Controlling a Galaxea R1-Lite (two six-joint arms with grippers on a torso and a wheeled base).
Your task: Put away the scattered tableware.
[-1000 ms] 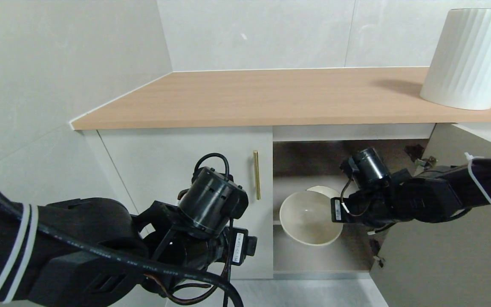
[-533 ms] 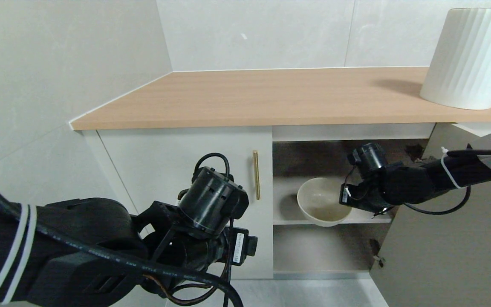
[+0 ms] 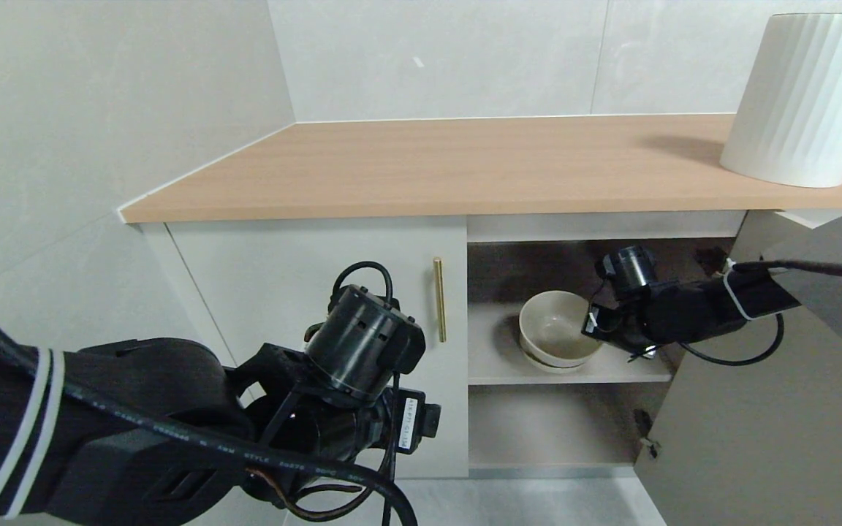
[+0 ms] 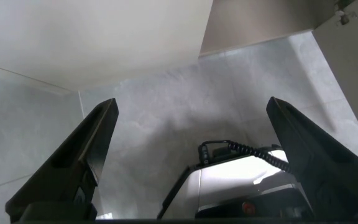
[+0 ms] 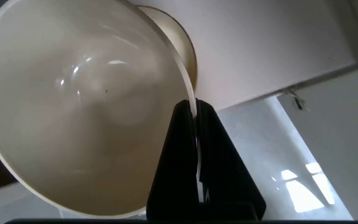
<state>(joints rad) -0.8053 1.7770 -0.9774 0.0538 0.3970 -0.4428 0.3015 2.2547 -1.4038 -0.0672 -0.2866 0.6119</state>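
A cream bowl (image 3: 557, 336) lies on the middle shelf (image 3: 498, 365) of the open cupboard, slightly tilted, apparently on top of a second pale dish (image 5: 176, 37). My right gripper (image 3: 590, 330) reaches into the cupboard from the right and is shut on the bowl's right rim. In the right wrist view the bowl (image 5: 79, 106) is seen from close up, with the rim pinched between the fingers of the right gripper (image 5: 196, 124). My left gripper (image 4: 191, 109) hangs low in front of the closed left door, open and holding nothing, pointing down at the floor.
A tall white ribbed cylinder (image 3: 805, 95) stands on the wooden countertop (image 3: 428, 168) at the right. The left cupboard door has a gold handle (image 3: 438, 299). The right door (image 3: 757, 431) stands open beside my right arm. The lower shelf space (image 3: 545, 427) holds nothing.
My right arm has carried the bowl down and back, from in front of the lower opening onto the middle shelf, tipping it more upright. The left arm has stayed still.
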